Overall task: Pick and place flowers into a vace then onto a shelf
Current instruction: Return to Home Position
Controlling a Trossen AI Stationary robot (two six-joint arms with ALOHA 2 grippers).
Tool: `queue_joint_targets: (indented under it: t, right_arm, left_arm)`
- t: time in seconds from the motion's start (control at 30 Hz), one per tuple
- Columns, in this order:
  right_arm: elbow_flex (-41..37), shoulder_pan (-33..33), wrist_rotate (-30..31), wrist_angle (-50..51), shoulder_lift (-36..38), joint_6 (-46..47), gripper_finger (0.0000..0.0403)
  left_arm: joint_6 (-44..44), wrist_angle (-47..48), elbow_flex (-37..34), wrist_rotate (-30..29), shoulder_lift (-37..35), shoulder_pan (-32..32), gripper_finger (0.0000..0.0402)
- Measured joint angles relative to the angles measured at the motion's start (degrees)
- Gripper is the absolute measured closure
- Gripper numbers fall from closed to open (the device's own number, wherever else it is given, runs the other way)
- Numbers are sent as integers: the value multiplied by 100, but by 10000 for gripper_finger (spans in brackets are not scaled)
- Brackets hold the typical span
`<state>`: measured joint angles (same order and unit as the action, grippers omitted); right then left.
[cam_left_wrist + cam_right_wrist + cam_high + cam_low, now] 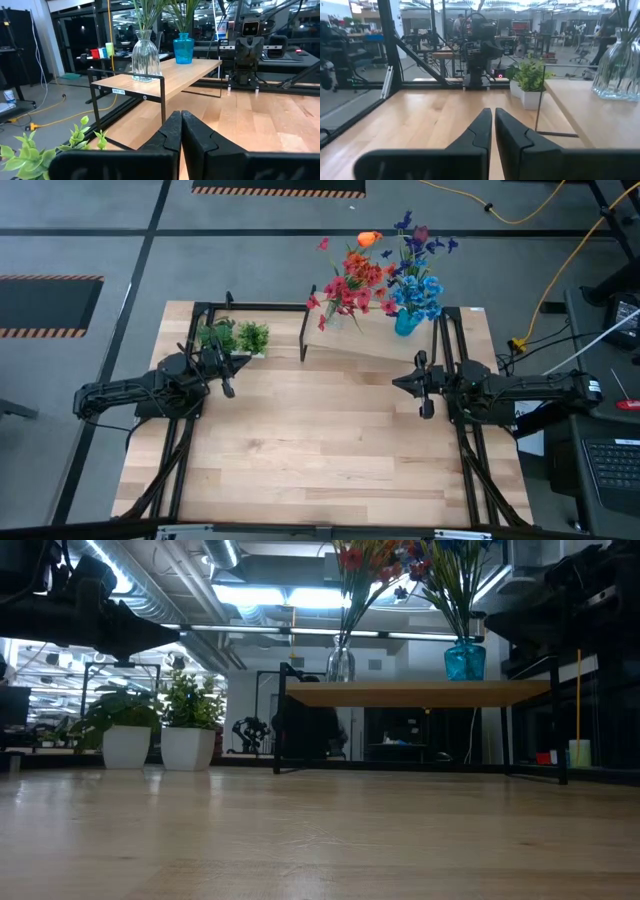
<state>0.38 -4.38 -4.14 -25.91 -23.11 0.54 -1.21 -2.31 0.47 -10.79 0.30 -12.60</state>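
The flowers stand in two vases on the shelf [372, 340] at the table's far side. Red and orange flowers [350, 285] are in a clear glass vase [145, 57]. Blue and purple flowers [418, 285] are in a blue vase [183, 48]. Both vases rest upright on their bases. My left gripper [181, 117] is shut at the table's left side, pointing level toward the shelf, with nothing in it. My right gripper [493, 112] waits at the table's right side, level, its fingers all but together with nothing between them.
Two small potted plants [235, 337] stand at the far left, beside the shelf's left legs [303, 338] and close to my left gripper. Black frame rails [180, 470] run along both table sides. Bare wood [320, 430] lies between the arms.
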Motion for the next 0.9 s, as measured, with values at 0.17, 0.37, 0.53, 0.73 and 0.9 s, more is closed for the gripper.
queue_joint_targets:
  t: [0.17, 0.37, 0.53, 0.73, 0.9]
  right_arm:
    - [0, 0, 2, 9, 0, -74, 376]
    - [0, 0, 4, 9, 0, -82, 375]
    - [0, 0, 7, 9, 0, -82, 375]
    - [0, 0, 8, 15, 1, -83, 375]
    - [0, 265, 27, 482, 366, 202, 375]
  left_arm:
    - [2, 0, 0, 0, 0, 0, 396]
    - [2, 0, 0, -2, 0, 0, 394]
    - [2, 0, 0, 0, 0, 0, 395]
    - [2, 0, 0, 0, 0, 0, 395]
    - [2, 0, 0, -2, 2, 0, 398]
